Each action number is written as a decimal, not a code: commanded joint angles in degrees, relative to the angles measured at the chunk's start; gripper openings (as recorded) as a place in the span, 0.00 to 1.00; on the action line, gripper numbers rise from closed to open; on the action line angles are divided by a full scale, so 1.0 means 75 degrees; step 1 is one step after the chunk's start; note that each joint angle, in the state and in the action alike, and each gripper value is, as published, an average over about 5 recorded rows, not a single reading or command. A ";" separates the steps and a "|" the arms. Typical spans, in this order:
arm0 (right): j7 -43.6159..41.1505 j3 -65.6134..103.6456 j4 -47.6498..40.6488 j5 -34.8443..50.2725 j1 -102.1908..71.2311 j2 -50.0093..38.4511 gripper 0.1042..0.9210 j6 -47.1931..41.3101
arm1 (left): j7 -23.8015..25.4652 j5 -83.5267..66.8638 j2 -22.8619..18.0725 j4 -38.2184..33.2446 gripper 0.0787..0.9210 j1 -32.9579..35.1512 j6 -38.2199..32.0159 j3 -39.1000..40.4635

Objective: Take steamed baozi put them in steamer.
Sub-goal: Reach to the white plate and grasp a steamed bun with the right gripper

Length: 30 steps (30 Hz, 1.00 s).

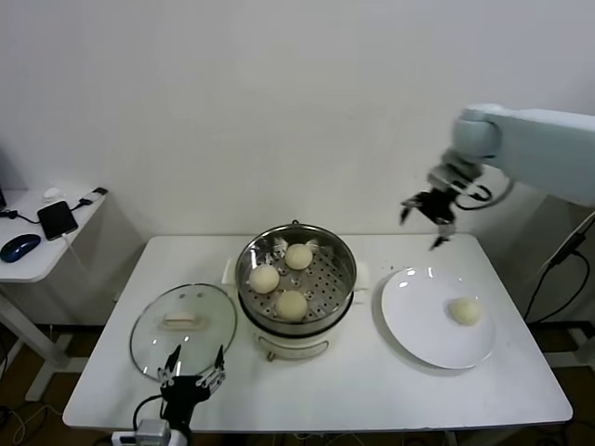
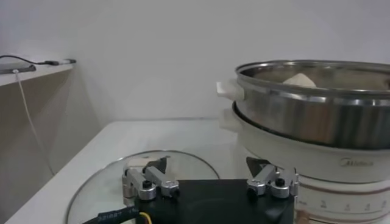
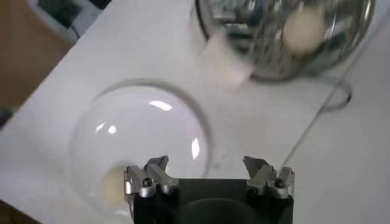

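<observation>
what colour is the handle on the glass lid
Cream-white, a small bar on the clear glass lid; it shows best in the head view.

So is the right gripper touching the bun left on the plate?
Apart. In the head view the right gripper hangs open in the air above the table's far edge, well clear of the bun lying on the plate.

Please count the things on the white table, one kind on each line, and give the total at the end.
Steamed baozi: 4, with 3 in the steamer and 1 on the plate
Steamer: 1
Plate: 1
Glass lid: 1
Total: 7
</observation>
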 commanded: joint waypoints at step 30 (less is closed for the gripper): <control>0.0921 0.3758 -0.2685 -0.1950 -0.5083 -0.0200 0.88 -0.1746 | 0.0015 0.0182 -0.0188 0.0151 0.88 0.0116 -0.0019 -0.0023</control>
